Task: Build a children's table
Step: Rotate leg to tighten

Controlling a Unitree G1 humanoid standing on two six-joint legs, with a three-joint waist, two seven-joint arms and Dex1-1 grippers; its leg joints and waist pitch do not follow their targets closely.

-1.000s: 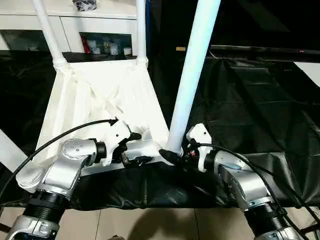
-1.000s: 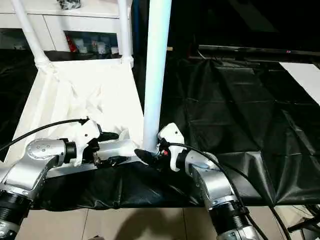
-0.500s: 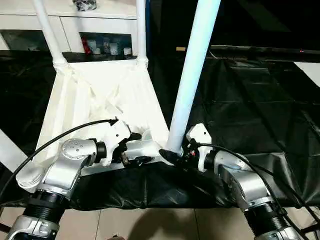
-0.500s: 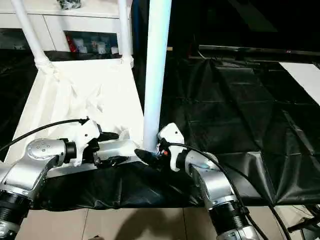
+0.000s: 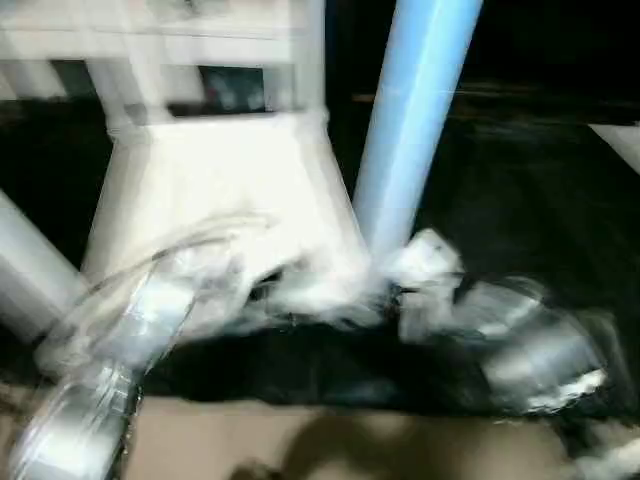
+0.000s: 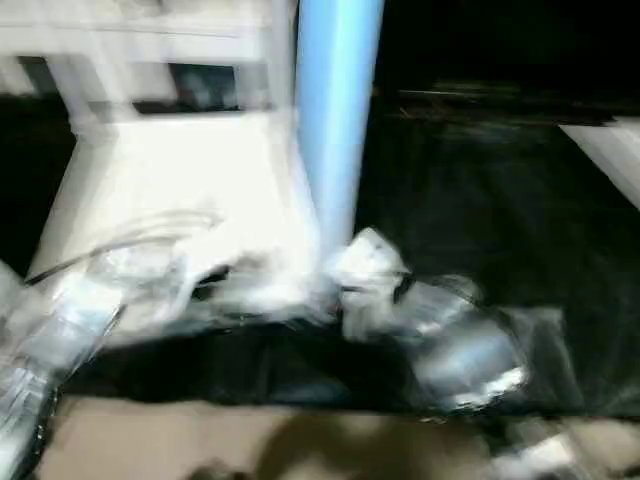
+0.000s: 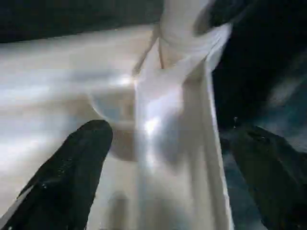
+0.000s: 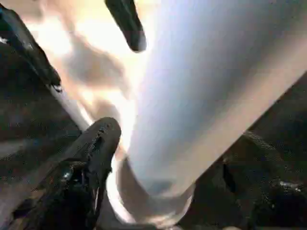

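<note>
here the head views are smeared, yet they give the whole layout: the white tabletop (image 5: 220, 190) lies upside down on a table under a black cloth (image 5: 520, 200), with its near edge towards the robot. two legs (image 5: 305, 60) stand at its far corners, another leg (image 5: 30, 265) rises at the left edge of the picture, and the big near leg (image 5: 415, 120) stands up from the near right corner. behind it all is a white cabinet (image 5: 150, 40). both silver forearms reach in from below, and the left gripper (image 5: 265, 290) sits at the near edge of the tabletop while the right gripper (image 5: 385, 295) sits at the foot of the near leg, but the blur hides the fingers.

the wrist views give what those cannot. the left wrist view looks along the tabletop's raised edge towards the corner socket (image 7: 184, 36); the left gripper (image 7: 180, 187) has its fingers (image 7: 72, 177) wide apart, one on each side of that edge, and i cannot tell if either touches it. the right wrist view shows the near leg (image 8: 206, 91) dropping into its round socket (image 8: 148, 206). the right gripper (image 8: 182, 191) straddles the bottom of the leg with a finger (image 8: 84, 172) on either side, close against it, though whether it is truly clamped on the leg i cannot tell. a dark finger of the other gripper (image 8: 127, 24) shows beyond.
</note>
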